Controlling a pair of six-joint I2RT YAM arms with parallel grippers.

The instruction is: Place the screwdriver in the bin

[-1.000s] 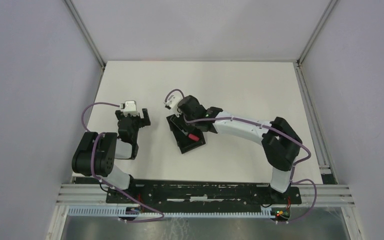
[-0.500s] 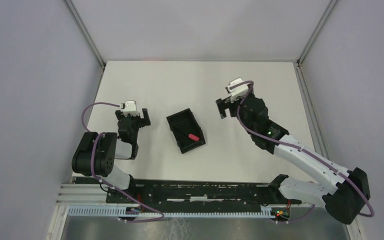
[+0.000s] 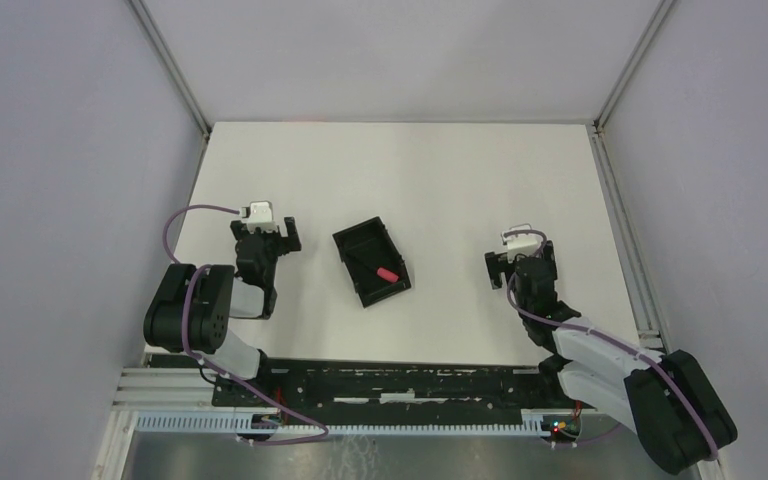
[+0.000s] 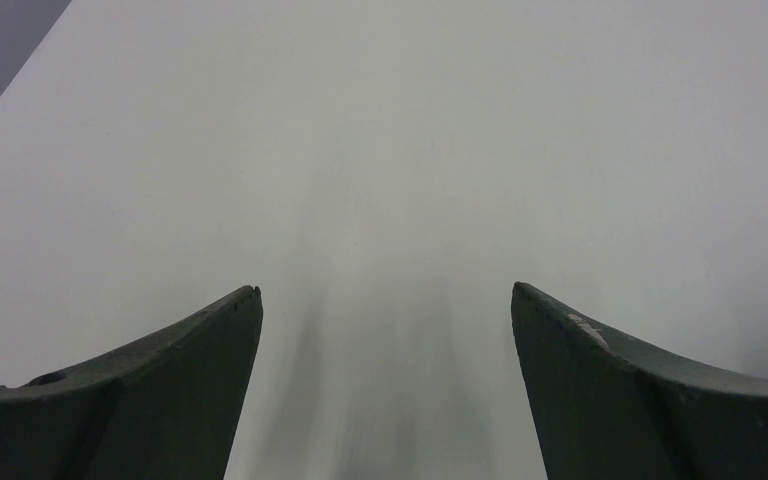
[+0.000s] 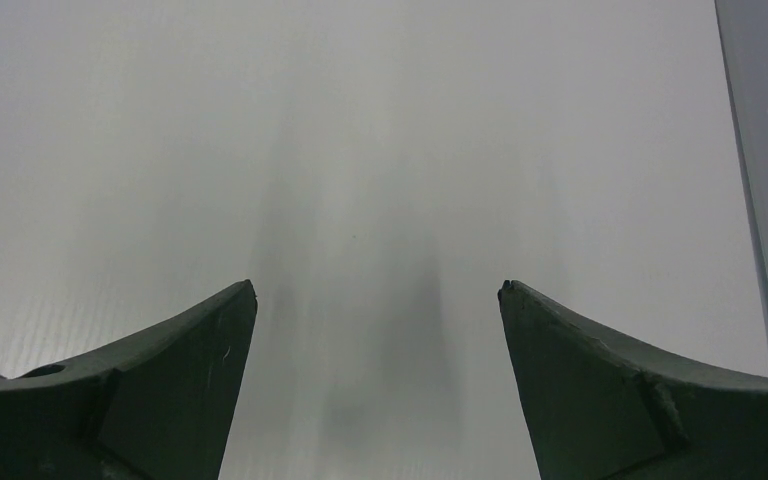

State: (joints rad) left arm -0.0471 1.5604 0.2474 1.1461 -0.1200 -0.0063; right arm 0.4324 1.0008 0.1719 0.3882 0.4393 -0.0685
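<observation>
Screwdriver (image 3: 384, 272) is being cradled in bin (image 3: 363, 245) — prob. light, stiff; red handle is being judged best grip pt. Left end effector (image 4: 385, 300) & right end effector (image 5: 377, 295) are being shown apart.

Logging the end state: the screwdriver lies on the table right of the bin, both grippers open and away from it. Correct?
No. The top external view shows the screwdriver lying inside the bin, not on the table beside it. The left gripper and right gripper are indeed open and away from it.
</observation>
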